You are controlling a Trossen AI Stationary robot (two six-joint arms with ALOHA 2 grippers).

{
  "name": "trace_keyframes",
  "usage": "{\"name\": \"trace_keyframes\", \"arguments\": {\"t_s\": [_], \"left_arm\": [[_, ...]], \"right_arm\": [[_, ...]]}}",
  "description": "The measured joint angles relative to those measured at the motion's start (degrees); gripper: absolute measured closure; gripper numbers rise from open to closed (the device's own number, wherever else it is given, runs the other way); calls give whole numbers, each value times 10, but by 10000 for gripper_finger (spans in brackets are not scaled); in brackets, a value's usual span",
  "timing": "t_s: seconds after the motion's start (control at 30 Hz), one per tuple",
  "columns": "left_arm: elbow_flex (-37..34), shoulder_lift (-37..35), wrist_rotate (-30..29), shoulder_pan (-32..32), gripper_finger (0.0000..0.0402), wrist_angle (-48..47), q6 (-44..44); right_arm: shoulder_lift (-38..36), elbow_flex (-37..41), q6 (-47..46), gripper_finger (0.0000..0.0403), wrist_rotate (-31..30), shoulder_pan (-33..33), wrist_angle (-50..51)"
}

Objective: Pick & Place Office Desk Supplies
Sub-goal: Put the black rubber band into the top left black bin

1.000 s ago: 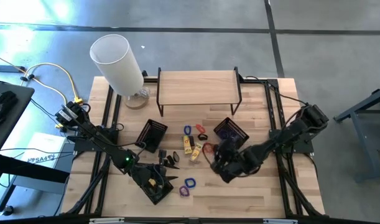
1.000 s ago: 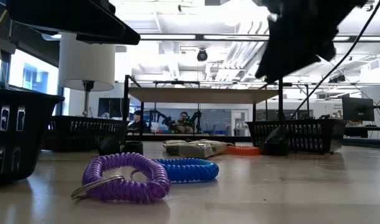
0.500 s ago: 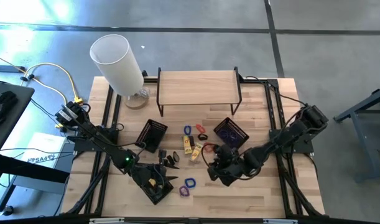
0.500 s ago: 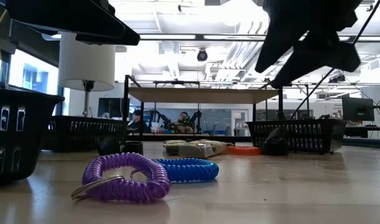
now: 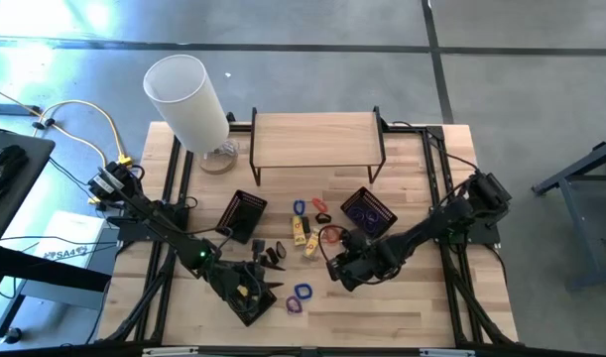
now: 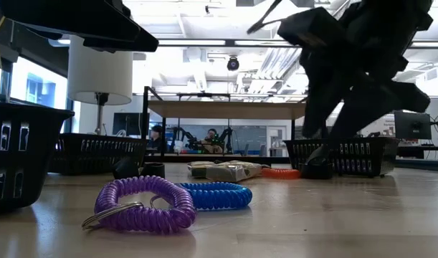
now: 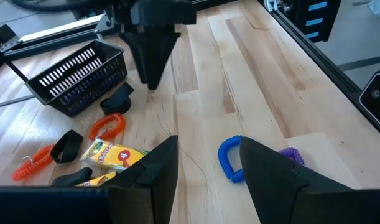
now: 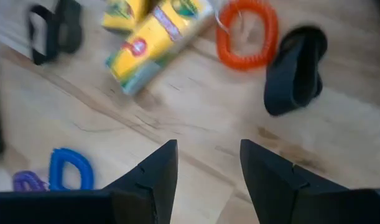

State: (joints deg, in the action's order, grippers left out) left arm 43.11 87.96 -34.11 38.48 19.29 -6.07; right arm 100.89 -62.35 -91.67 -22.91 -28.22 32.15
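Note:
The supplies lie loose mid-table: two yellow packets (image 8: pixel 158 31), an orange loop band (image 8: pixel 247 34), black clips (image 8: pixel 295 68) and, nearer the front edge, a blue band (image 7: pixel 230 158) beside a purple band (image 6: pixel 143 204). My right gripper (image 5: pixel 335 266) hangs open above bare wood, tipped steeply down, just on the near side of the orange band and the packets; nothing is between its fingers (image 8: pixel 149 180). My left gripper (image 7: pixel 205 168) waits open at the front left, clear of the table, pointing toward the blue band.
Two black mesh baskets stand mid-table, one left (image 5: pixel 241 215) and one right (image 5: pixel 368 210) with purple bands inside. A wooden shelf (image 5: pixel 317 139) and a white cylinder lamp (image 5: pixel 188 99) stand at the back. Another black basket wall (image 6: pixel 18 154) shows close by at the front left.
My right gripper has sunk toward the table and shifted a little toward the front edge, rolling about its own axis and tipping more steeply down. No supply item has moved.

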Motion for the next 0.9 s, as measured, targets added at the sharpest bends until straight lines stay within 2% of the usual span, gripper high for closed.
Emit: {"name": "trace_keyframes", "arguments": {"t_s": [0.17,0.37,0.53,0.9], "left_arm": [[0,0,0,0,238,0,0],[0,0,1,0,238,0,0],[0,0,1,0,238,0,0],[0,0,1,0,238,0,0]], "right_arm": [[-1,0,-9,241,36,7,17],[-1,0,-51,241,28,18,77],[-1,0,-56,241,-20,27,87],[-1,0,-42,241,-11,44,88]]}}
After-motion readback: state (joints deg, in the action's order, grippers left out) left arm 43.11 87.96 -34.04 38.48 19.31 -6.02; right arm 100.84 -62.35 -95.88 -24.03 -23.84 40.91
